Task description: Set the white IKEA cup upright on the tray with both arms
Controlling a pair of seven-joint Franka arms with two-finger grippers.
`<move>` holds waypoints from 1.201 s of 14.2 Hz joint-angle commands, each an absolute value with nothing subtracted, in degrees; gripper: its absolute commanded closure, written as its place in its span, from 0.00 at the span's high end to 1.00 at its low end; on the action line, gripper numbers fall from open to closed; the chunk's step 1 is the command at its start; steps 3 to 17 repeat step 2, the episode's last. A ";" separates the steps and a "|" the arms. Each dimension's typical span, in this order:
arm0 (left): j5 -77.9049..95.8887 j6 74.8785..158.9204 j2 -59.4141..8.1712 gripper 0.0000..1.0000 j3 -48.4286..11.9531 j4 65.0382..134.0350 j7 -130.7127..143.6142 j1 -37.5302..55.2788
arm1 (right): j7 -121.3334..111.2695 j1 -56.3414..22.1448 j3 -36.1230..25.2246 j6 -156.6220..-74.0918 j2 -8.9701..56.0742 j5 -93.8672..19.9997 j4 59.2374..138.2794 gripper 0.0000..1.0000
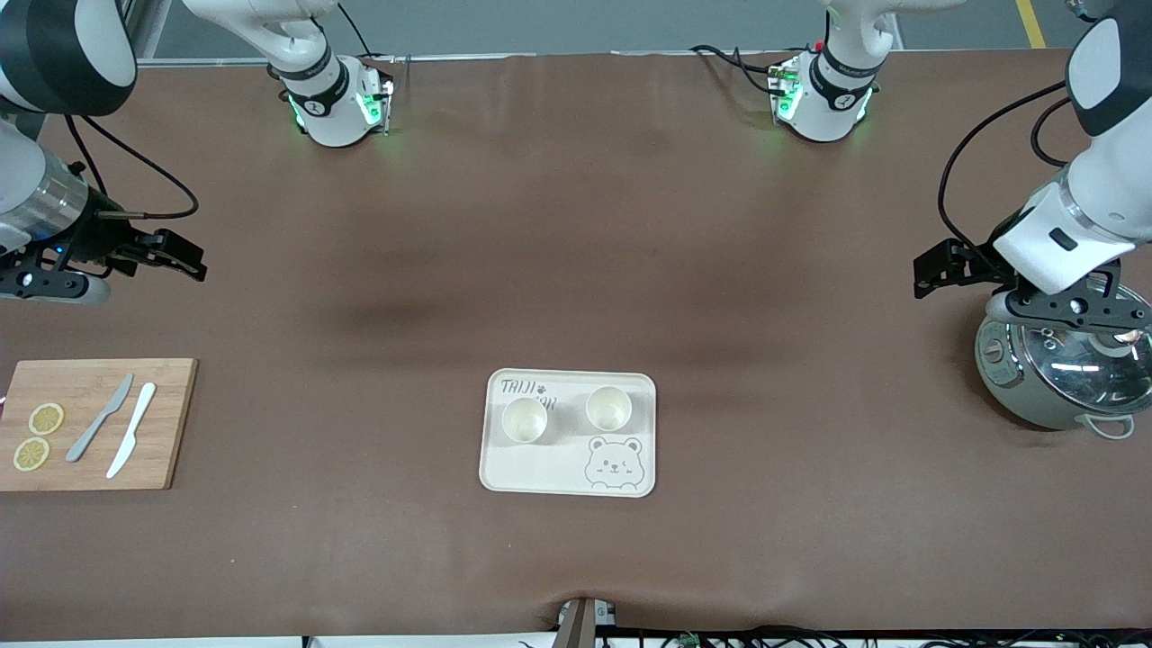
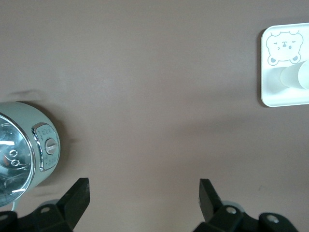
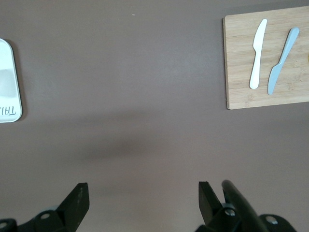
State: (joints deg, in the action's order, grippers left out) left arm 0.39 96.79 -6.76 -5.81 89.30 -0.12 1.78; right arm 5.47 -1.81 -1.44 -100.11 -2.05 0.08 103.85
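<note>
The cream tray (image 1: 549, 468) with a bear face lies near the table's middle, close to the front camera. Two white cups stand upright on it, one (image 1: 524, 419) toward the right arm's end and one (image 1: 607, 408) toward the left arm's end. My left gripper (image 1: 936, 270) is open and empty, raised over bare table at the left arm's end, next to a pot. My right gripper (image 1: 184, 256) is open and empty over bare table at the right arm's end. The tray's corner shows in the left wrist view (image 2: 277, 99) and its edge in the right wrist view (image 3: 7, 82).
A grey-green pot with a glass lid (image 1: 1062, 369) stands under the left arm's wrist. A wooden cutting board (image 1: 162, 423) with two knives (image 1: 130, 430) and lemon slices (image 1: 45, 418) lies at the right arm's end.
</note>
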 commanded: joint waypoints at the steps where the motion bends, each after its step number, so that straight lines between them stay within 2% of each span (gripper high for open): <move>1: 0.88 96.42 -5.62 1.00 -5.89 90.18 -0.97 1.67 | 5.63 -1.84 -1.06 -100.81 -3.87 0.70 105.73 1.00; 17: 0.88 96.42 -5.63 1.00 -5.89 90.18 -0.97 1.67 | 5.63 -1.93 -1.05 -100.90 -3.78 0.70 105.65 1.00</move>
